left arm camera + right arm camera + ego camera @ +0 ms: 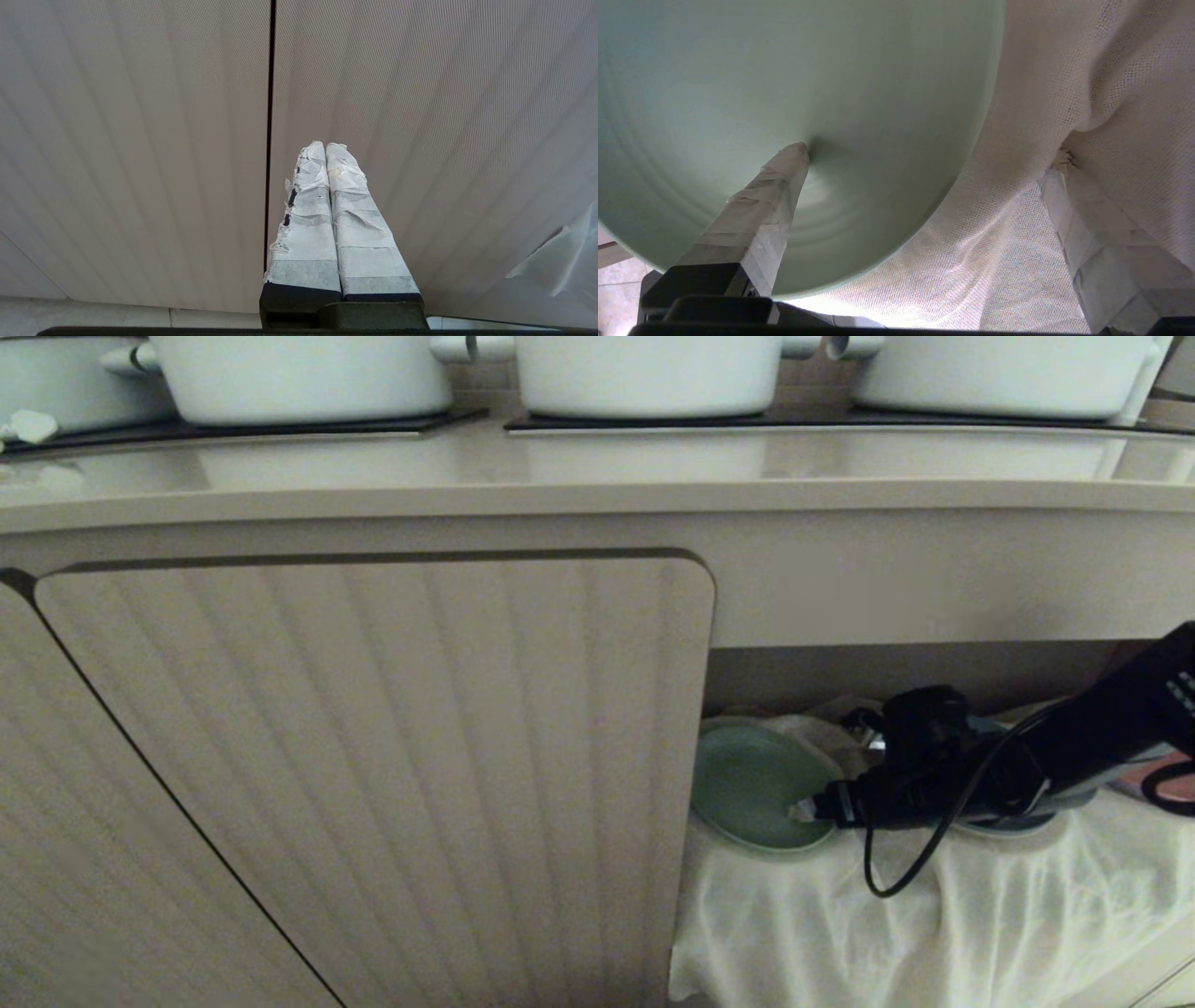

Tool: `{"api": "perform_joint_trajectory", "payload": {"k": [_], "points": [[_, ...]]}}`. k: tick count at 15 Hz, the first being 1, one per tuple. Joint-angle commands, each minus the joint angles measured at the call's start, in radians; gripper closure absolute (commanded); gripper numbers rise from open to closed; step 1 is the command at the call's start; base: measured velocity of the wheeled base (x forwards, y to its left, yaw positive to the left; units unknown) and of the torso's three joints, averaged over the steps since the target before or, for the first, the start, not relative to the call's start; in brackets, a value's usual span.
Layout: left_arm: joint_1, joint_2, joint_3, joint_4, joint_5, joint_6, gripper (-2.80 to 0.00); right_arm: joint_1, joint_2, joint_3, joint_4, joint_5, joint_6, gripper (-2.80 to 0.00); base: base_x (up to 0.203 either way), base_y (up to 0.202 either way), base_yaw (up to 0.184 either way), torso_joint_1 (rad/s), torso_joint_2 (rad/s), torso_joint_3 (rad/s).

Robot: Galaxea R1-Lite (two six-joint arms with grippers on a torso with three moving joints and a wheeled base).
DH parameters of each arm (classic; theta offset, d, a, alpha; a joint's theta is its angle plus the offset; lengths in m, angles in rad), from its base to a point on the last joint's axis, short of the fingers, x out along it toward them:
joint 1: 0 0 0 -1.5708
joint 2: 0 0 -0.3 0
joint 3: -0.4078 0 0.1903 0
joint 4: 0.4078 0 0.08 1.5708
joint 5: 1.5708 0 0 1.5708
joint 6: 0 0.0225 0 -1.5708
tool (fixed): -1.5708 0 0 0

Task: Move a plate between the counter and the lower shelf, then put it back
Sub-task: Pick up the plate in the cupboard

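Right wrist view puts the right end effector (924, 158) astride the near edge of the plate (784, 93), spread wide and gripping nothing: one taped finger (770, 196) lies on the green inner face with its tip touching the surface, the other finger (1092, 233) sits outside the rim, pressed into the white cloth (1017, 116). That straddle suits a pinch on the low raised rim — one pad above, one below — though the outer finger looks caught in a fold of cloth, which could be pinched along with the plate.

From the head camera the plate (747, 784) lies flat on the draped base of the lower shelf (934, 915), tucked just behind the edge of the ribbed cabinet door (373, 756), with the right arm reaching in and down from the right. A darker plate (1018, 823) shows partly under the arm. Above, the bench (597, 467) carries white pots (644, 373) on black hob panels — its front strip looks like the likely landing spot.

The left end effector (325, 148) is parked facing the cabinet door, fingers pressed together and empty.
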Motion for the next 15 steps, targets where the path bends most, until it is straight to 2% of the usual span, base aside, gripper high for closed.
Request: {"api": "perform_joint_trajectory", "payload": {"k": [1,12,13,15], "points": [[0.000,0.000,0.000,0.000,0.001,0.000,0.00,0.001,0.005,0.000,-0.001,0.002,0.000,-2.80,0.000,0.000,0.000,0.000,0.00,0.000],[0.000,0.000,-0.001,0.000,0.001,-0.001,0.00,0.001,0.011,0.000,-0.006,0.002,-0.003,-2.80,0.000,0.000,0.000,0.000,0.00,0.000],[0.000,0.000,-0.001,0.000,0.001,-0.001,0.00,0.001,0.011,-0.001,-0.007,0.002,-0.003,0.00,0.000,0.000,0.000,0.000,0.00,0.000],[0.000,0.000,0.000,0.000,0.001,-0.001,0.00,0.001,0.011,0.000,-0.007,0.002,-0.003,0.00,0.000,0.000,0.000,0.000,0.00,0.000]]}}
